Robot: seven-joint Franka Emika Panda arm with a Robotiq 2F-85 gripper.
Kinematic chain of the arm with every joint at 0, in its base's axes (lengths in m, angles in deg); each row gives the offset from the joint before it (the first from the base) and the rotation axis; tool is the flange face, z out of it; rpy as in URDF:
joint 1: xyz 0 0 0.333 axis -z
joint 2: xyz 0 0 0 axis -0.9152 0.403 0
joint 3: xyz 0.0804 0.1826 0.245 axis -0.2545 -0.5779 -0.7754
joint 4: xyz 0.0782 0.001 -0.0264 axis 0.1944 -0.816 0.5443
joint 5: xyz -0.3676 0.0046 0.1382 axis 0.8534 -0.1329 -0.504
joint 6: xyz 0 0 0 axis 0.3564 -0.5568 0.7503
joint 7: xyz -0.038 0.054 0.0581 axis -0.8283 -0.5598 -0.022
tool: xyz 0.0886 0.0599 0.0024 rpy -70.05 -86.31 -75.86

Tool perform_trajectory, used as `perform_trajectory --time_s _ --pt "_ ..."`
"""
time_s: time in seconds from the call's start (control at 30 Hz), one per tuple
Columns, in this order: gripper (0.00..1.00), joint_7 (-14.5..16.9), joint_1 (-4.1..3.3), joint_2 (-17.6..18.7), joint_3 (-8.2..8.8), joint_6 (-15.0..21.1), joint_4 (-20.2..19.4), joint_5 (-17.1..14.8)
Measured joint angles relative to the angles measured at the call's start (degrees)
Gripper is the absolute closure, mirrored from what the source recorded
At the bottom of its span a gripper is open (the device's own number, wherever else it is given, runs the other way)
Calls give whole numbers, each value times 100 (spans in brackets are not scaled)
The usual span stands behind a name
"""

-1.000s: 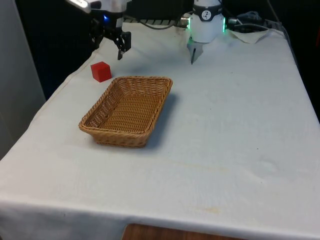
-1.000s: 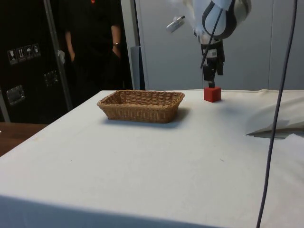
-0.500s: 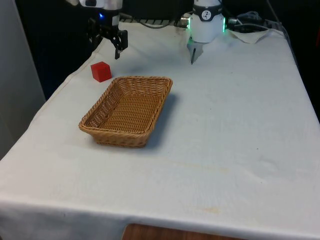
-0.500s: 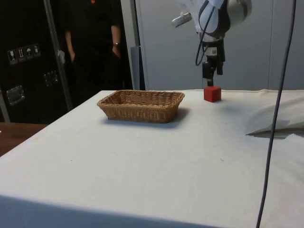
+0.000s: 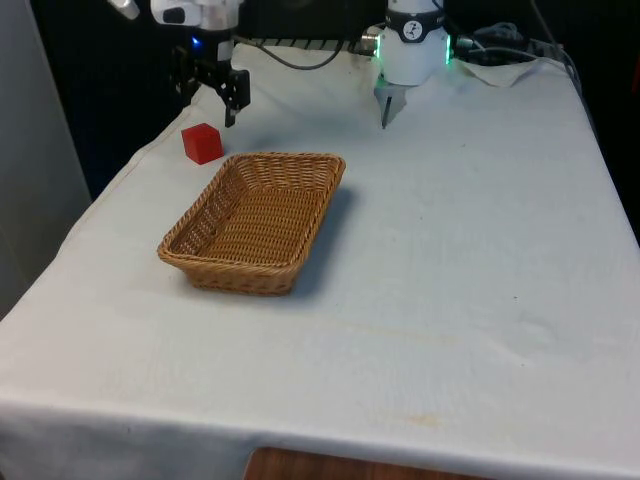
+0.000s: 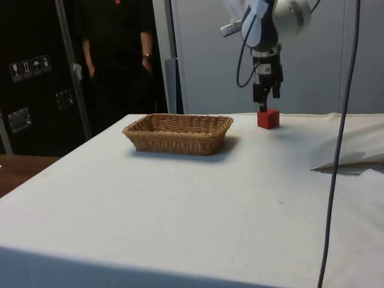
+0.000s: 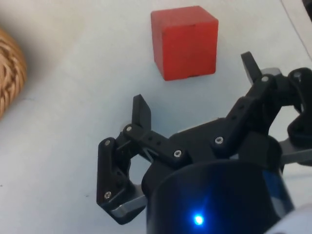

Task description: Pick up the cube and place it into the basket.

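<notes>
Since a second ago: claw (image 5: 211, 93) shifted toward the front view's left and stayed at about the same height, now hanging above and just behind the red cube (image 5: 202, 143), jaws spread wide, holding nothing. Progress: none of the pick made; cube rests on the bench (image 5: 450, 250) beside the wicker basket (image 5: 255, 218), which holds nothing. Surroundings: white cloth, dark cabinets, person (image 6: 117, 54) standing behind.
</notes>
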Motion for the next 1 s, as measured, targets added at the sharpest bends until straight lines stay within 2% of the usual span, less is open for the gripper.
perform_trajectory --time_s 0.1,0.17,0.33,0.37,0.4,0.63,1.0 --pt "0 120 0 166 -52 -34 86 -304" --pt "0 155 0 212 -57 -46 109 -378" --pt "0 384 0 453 -69 -115 212 -819" --pt "0 384 0 453 -69 -115 212 -819" --pt "0 470 6 521 -74 -132 235 -963" --pt "0 693 11 728 -115 -206 355 -1415" --pt "0 762 23 997 -235 -275 516 -1828"
